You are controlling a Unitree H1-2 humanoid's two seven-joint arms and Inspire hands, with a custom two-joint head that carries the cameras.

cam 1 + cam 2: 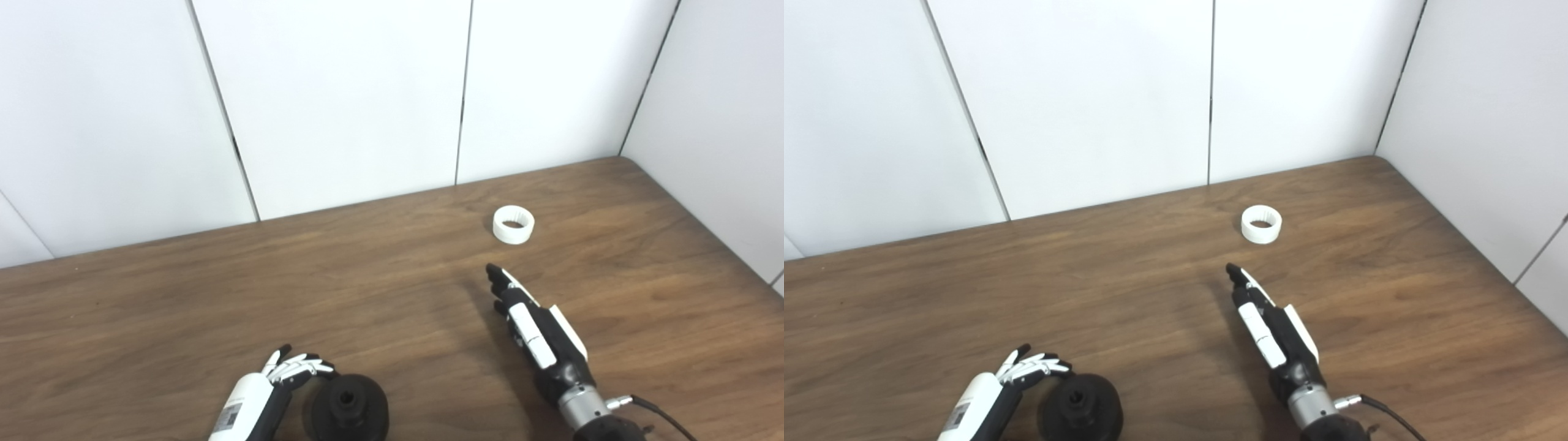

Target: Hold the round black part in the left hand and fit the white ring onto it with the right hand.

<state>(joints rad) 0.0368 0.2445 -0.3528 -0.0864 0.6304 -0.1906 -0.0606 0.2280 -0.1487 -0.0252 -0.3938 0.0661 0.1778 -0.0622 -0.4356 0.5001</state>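
In the left eye view the left hand (288,370), its forearm label too blurred to read, curls loose fingers beside the round black part (349,407) cut off at bottom centre, while in the right eye view the right hand (1268,331) stretches empty, fingers extended, below the white ring (1261,224) right of centre on the table (968,294).

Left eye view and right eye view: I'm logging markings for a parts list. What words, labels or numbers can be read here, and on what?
None can be read.
Left forearm: a small printed label, too small and blurred to read.
White ring: ribbed inside, no lettering visible.
Round black part: no marking visible.
Right hand, table and wall panels: no text.
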